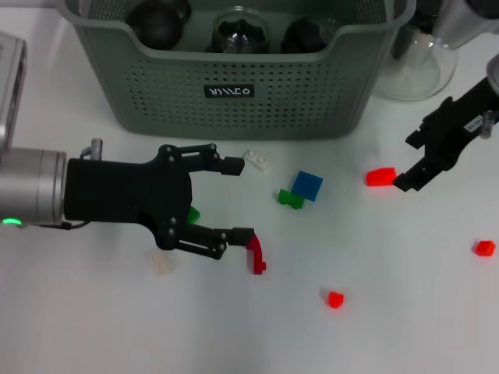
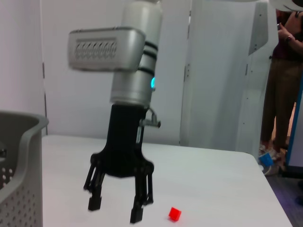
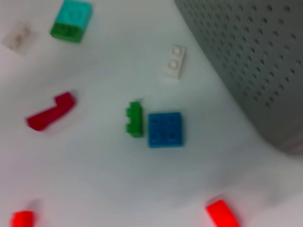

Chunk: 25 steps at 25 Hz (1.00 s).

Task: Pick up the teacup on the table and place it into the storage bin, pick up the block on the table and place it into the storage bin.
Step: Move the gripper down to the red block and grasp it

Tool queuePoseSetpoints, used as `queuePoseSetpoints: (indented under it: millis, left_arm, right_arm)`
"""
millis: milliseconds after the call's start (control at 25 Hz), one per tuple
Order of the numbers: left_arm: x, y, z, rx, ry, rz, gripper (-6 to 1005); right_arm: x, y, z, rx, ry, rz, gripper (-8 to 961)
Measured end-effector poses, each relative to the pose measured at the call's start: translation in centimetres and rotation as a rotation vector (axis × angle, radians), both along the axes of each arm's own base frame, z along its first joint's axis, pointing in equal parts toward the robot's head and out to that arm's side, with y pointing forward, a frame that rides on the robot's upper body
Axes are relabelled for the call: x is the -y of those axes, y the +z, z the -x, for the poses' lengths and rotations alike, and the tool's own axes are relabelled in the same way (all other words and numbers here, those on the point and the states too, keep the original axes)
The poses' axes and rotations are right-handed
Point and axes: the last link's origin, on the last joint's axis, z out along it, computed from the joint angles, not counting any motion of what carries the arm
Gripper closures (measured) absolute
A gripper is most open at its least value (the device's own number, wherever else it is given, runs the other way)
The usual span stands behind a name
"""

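The storage bin [image 1: 234, 86] stood at the desk's [image 1: 374, 327] far edge. We saw the left end effector [image 1: 238, 199] spread wide and empty above the desk, one fingertip just beside a dark red block [image 1: 256, 255]. The right end effector [image 1: 412, 162] hung parted, empty, near an orange-red block [image 1: 380, 177]; a blue block [image 1: 307, 185] lay between them.

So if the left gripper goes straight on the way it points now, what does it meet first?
Probably the right gripper; the left gripper, open, points toward it across the table, though its height is unclear.
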Motion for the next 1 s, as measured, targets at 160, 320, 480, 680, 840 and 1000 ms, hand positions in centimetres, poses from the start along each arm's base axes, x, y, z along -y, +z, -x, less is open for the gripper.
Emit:
queuePoseSetpoints:
  millis: [160,320,480,680,840,1000]
  left_arm:
    - [0.4,-0.6,0.5,0.023,-0.029,-0.028,79]
    - [0.5,-1.0,0.7,0.036,-0.020,-0.019,79]
    - [0.4,-1.2,0.7,0.037,-0.008,-0.022,79]
    - [0.2,-1.3,0.7,0.035,-0.004,-0.029,80]
    - [0.2,-1.3,0.8,0.040,0.003,-0.034,80]
    - [0.1,-1.3,0.8,0.044,0.006,-0.037,80]
  right_arm:
    - [-0.3,-1.5,0.3,0.053,0.038,0.005,73]
    - [-0.4,-2.9,0.3,0.086,0.058,0.016,89]
    - [-0.4,-3.9,-0.1,0.112,0.064,0.014,106]
    - [-0.4,-4.5,-0.5,0.132,0.063,-0.004,127]
    - [-0.3,-4.8,-0.7,0.128,0.056,-0.010,144]
    - [-0.2,-5.3,-1.0,0.130,0.048,-0.005,161]
